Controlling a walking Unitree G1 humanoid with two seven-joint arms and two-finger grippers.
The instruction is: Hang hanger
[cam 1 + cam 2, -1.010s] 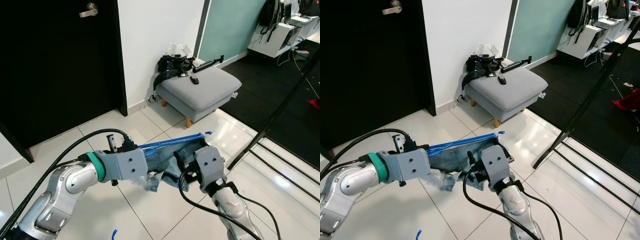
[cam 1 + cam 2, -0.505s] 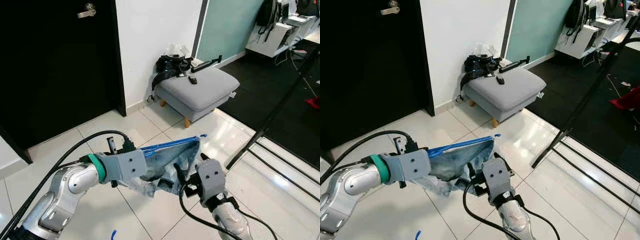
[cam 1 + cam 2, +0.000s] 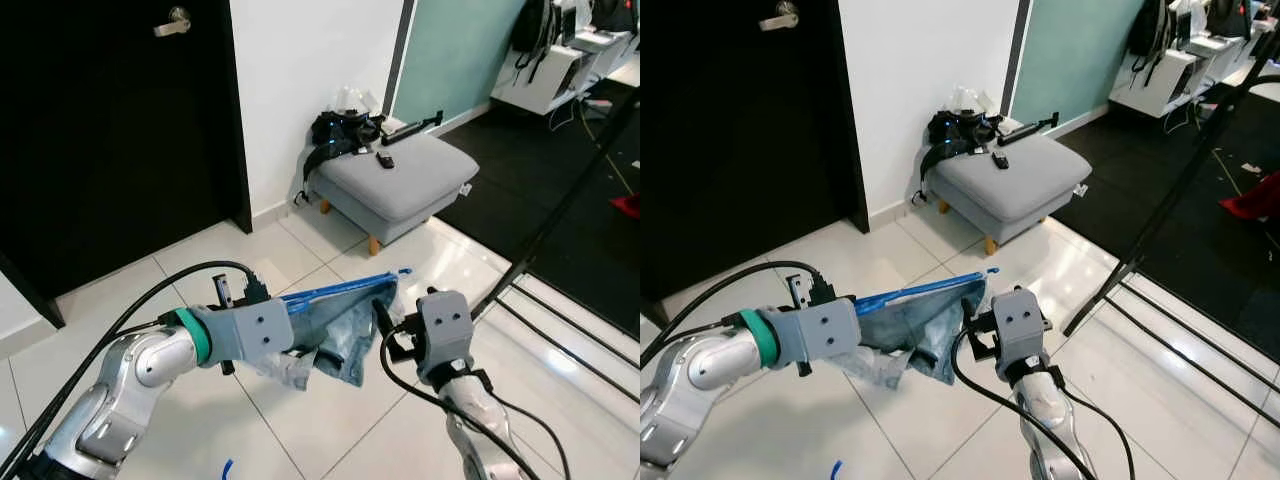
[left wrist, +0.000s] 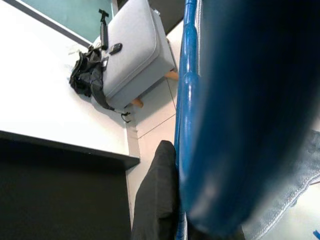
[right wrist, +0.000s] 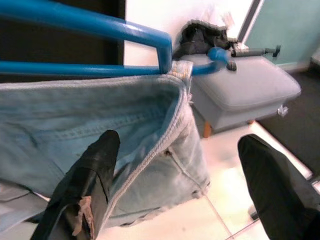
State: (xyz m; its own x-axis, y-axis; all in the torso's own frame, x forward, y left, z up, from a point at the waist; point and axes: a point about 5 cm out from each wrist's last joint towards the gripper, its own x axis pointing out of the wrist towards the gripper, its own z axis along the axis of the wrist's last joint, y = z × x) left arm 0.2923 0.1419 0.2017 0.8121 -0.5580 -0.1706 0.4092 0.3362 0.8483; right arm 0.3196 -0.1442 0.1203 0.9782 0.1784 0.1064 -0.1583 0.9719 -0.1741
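Black door (image 3: 120, 130) and white wall (image 3: 310, 70) at back over white tiled floor (image 3: 330, 430); grey footstool (image 3: 400, 185) against the wall carries a black bag (image 3: 340, 130), and a black rack (image 3: 560, 220) stands at right. Pale blue jeans (image 3: 335, 330) hang over a blue hanger (image 3: 340, 290), held above the floor between the two arms. Left hand (image 4: 172, 200) is closed on the hanger at its near end; right hand (image 5: 180, 185) sits spread at the jeans' far edge, one finger (image 5: 90, 170) against the denim.
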